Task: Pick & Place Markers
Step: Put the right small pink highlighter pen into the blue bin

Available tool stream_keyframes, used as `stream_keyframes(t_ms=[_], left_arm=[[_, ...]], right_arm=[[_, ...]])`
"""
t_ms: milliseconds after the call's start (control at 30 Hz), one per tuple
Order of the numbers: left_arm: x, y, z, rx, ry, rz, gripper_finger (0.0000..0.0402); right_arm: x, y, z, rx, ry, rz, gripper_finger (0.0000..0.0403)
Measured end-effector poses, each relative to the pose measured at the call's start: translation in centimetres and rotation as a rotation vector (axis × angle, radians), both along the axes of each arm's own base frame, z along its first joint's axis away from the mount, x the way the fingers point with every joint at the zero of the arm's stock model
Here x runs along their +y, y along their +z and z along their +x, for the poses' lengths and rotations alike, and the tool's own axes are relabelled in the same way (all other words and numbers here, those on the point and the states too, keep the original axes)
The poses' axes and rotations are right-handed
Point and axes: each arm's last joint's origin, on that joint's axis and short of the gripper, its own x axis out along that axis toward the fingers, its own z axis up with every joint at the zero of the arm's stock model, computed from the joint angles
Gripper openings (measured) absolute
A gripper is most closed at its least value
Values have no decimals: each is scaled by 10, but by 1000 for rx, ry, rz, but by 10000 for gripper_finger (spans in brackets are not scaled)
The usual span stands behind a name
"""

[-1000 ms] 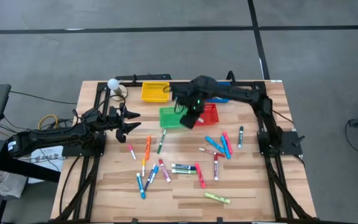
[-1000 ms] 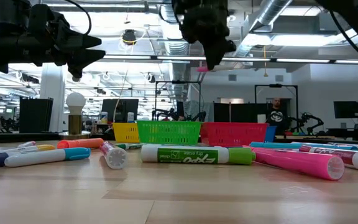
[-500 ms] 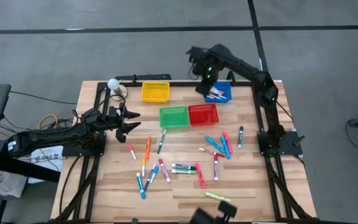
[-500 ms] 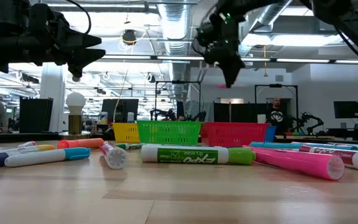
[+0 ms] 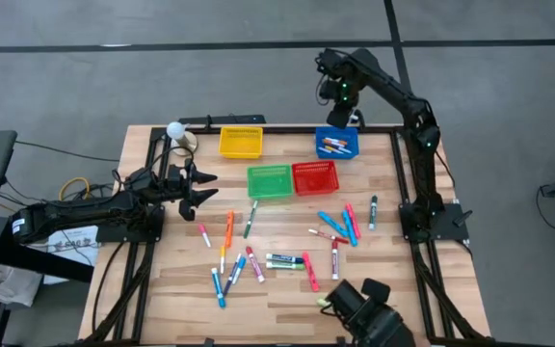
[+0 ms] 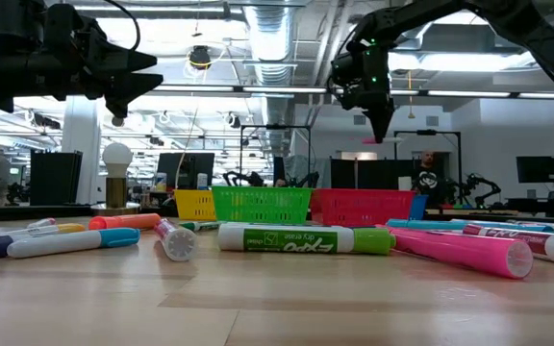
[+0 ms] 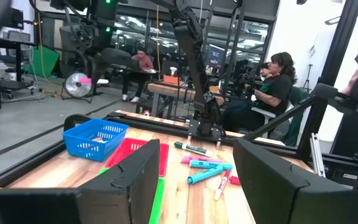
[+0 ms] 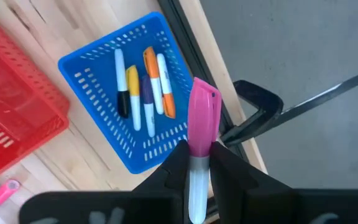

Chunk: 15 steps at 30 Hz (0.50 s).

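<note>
My right gripper [image 5: 340, 93] hangs high over the table's far edge beside the blue basket [image 5: 337, 145], shut on a pink-capped marker [image 8: 202, 124] with a white barrel. Several markers [image 8: 143, 87] lie in that blue basket. Many more markers [image 5: 258, 258] lie flat on the wooden table, with another bunch [image 5: 345, 226] toward the right. My left gripper [image 5: 203, 186] waits open at the table's left, above the wood, with nothing between its fingers [image 7: 135, 180]. My right gripper pinches the marker's white barrel [image 8: 196, 177], just behind the pink cap, between its two fingers [image 8: 179, 167]. The fingers point down and the marker lies crosswise to them. It hangs about level, lifted clear, and its pink cap end [image 6: 373, 140] pokes out sideways from the fingertips.
A yellow basket [image 5: 240, 143], a green one [image 5: 269, 180] and a red one [image 5: 314, 176] stand near the table's far edge. A lamp with a white ball [image 5: 174, 130] is at the far left. A dark shape [image 5: 369, 310] shows over the near edge.
My right gripper has swung with the pink marker from above the green and red baskets toward the table's far right, past the blue basket to the far edge, staying high and shut. A dark shape has come in over the near edge.
</note>
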Motion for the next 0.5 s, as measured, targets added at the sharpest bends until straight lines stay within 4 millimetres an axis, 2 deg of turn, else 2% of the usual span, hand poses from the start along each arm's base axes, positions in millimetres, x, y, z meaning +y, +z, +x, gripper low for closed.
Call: stream_keyframes(t_ms=[200, 500], left_arm=[[0, 1, 0, -8, 0, 3, 204], [0, 2, 0, -16, 0, 6, 204]], right_arm=[[-1, -7, -3, 18, 0, 22, 37], [9, -63, 9, 90, 43, 102, 41]])
